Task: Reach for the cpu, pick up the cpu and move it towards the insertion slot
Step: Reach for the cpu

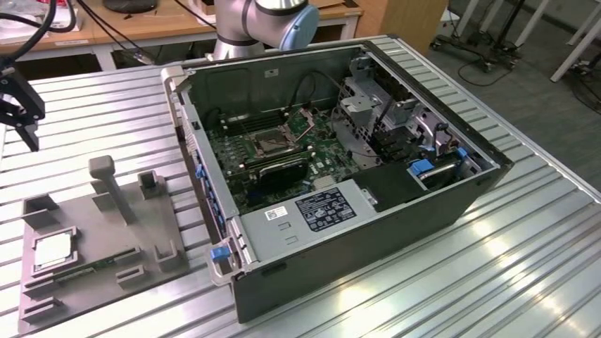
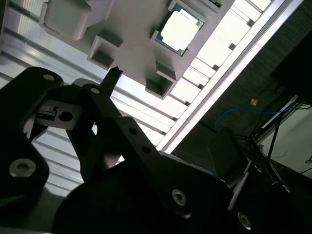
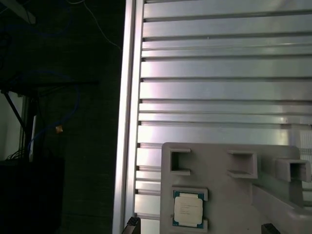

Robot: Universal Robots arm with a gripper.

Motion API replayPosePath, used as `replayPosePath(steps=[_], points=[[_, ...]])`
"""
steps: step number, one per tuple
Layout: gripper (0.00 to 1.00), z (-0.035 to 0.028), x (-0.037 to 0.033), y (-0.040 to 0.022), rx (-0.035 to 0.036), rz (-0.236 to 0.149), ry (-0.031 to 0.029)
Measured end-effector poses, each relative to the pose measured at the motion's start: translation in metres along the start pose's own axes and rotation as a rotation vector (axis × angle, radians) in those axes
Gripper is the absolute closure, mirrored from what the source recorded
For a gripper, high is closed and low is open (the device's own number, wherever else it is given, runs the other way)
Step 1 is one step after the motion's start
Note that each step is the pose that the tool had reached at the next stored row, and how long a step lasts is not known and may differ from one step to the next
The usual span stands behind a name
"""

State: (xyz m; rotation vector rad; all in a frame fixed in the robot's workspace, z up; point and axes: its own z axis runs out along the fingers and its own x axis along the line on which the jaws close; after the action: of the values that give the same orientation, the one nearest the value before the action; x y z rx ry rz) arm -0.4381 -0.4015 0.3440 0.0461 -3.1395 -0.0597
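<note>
Clearly not yet holding anything. Hovering with the gripper [image 1: 21, 113] over the slatted aluminium table [image 1: 469, 274], at the exterior view's left, higher than the cpu [image 1: 53, 251] and well apart from it. Showing the jaws wide apart, judged from the two dark fingertips [image 3: 131, 225] in the first wrist view, with nothing clamped between them.

Lying flat, as for the cpu, in a shallow recess of the grey plastic tray [image 1: 141, 239], near one corner of it, metal side up. Small, thin and square, with a pale silvery lid and a narrow darker rim, as seen in both wrist views.

Probably very light and quite stiff, but fragile; better not to press hard on it or to bend it. Probably slippery on the smooth lid, so best to take hold at two opposite edges of the rim and not on the top face. Worth noting the low tray walls along two opposite sides of the recess. Seems free on the other two sides, so more room for fingers there.

Matt and blocky on the tray, with square pockets and upright posts. Ribbed and shiny on the table. Well apart from the insertion slot [image 1: 272, 144], a square socket with metal frame and dark centre on the green motherboard [image 1: 230, 165], inside the open black computer case [image 1: 376, 232].
</note>
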Motion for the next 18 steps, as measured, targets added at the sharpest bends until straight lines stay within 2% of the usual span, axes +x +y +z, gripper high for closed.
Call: replayPosePath(steps=[6, 7, 8, 9, 18], points=[[0.02, 0.0108, 0.0053, -0.0024, 0.0, -0.006, 0.0005], [0.09, 0.0127, 0.0066, -0.0025, 0.0, -0.006, 0.0004], [0.09, 0.0144, 0.0079, -0.0025, 0.0001, -0.006, 0.0005], [0.16, 0.0163, 0.0087, -0.0026, 0.0, -0.006, 0.0004], [0.16, 0.0324, 0.0096, -0.0056, 0.0001, -0.006, 0.0005]])
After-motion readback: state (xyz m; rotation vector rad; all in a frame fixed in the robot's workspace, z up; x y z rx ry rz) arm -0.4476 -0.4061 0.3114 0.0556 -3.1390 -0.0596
